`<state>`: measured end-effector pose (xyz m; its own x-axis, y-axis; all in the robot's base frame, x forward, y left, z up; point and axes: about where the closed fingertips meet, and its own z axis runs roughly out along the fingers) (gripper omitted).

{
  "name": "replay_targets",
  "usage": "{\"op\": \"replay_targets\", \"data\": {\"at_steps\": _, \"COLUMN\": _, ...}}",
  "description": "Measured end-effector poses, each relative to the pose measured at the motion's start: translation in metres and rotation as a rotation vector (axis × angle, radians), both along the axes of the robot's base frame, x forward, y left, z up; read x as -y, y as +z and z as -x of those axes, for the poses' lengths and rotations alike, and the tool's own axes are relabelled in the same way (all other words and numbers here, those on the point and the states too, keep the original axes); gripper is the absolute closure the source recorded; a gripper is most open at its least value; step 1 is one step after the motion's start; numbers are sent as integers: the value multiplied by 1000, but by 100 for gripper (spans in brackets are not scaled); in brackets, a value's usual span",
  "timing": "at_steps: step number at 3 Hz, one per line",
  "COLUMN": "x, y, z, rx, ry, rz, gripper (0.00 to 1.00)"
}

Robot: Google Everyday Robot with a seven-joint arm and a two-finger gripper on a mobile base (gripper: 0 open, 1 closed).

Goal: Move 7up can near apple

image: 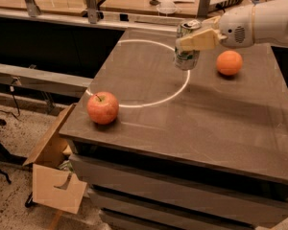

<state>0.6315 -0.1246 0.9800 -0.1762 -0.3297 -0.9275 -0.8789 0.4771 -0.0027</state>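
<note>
At the desk's [221, 119] one o'clock, the gripper [188, 42] held the 7up can [186, 61], its jaws pinching the can's upper half. The can seemed lifted clear, though the gap beneath it was hard to judge. The apple [103, 108] lay well apart from it toward seven o'clock, close to the desk's edge at eight o'clock. A high pinch on slick aluminium could let the can slip or swing. A tilted set-down might topple it, and a low approach could nudge the apple over that edge.
</note>
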Motion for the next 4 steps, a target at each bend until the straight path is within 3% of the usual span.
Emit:
{"op": "replay_targets", "data": {"at_steps": 1, "x": -8, "y": -10, "z": 21, "rx": -48, "ry": 81, "rz": 21, "gripper": 100}}
{"op": "replay_targets", "data": {"at_steps": 2, "x": -18, "y": 3, "z": 41, "rx": -34, "ry": 81, "rz": 6, "gripper": 100}}
{"op": "replay_targets", "data": {"at_steps": 3, "x": -40, "y": 9, "z": 79, "rx": -21, "ry": 55, "rz": 1, "gripper": 100}}
{"op": "replay_targets", "data": {"at_steps": 4, "x": -71, "y": -21, "z": 114, "rx": -69, "ry": 13, "rz": 21, "gripper": 100}}
